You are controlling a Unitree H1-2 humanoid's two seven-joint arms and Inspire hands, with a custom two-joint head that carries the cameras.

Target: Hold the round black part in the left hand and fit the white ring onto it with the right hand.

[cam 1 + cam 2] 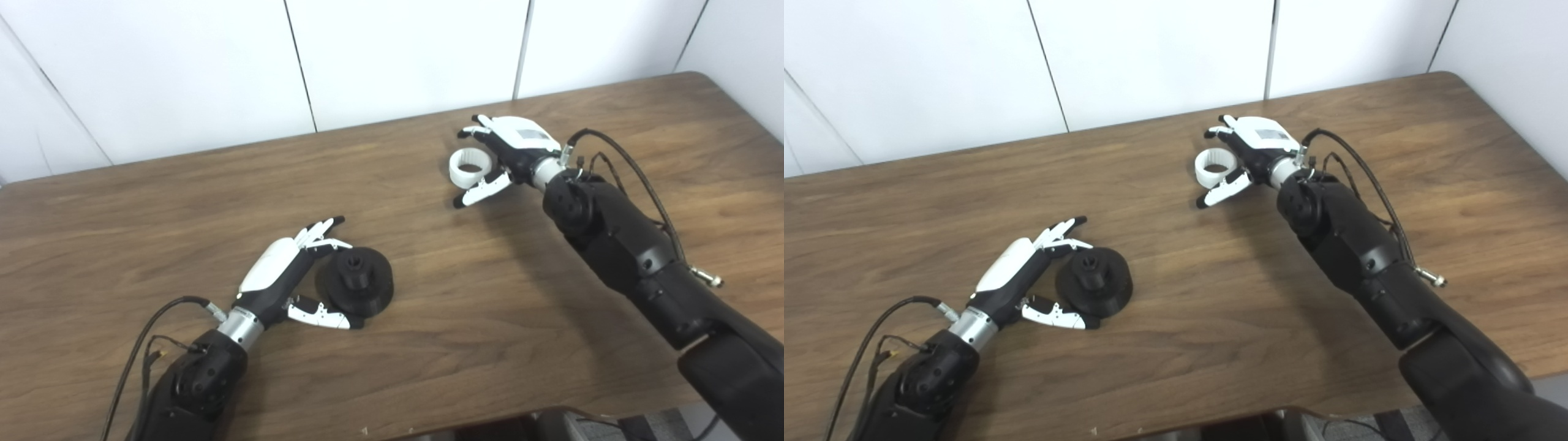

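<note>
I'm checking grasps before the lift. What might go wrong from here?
1. The left hand is open around the black part, which lies flat on the table; closing may push it away.
2. The right hand only brackets the ring; it may roll or slip out.

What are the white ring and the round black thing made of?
White ring: probably plastic, matte, with faint ridges around its wall.
Round black part: likely plastic too, dull with no shine; it could be printed.
Table: wood-look top with visible grain.
</note>
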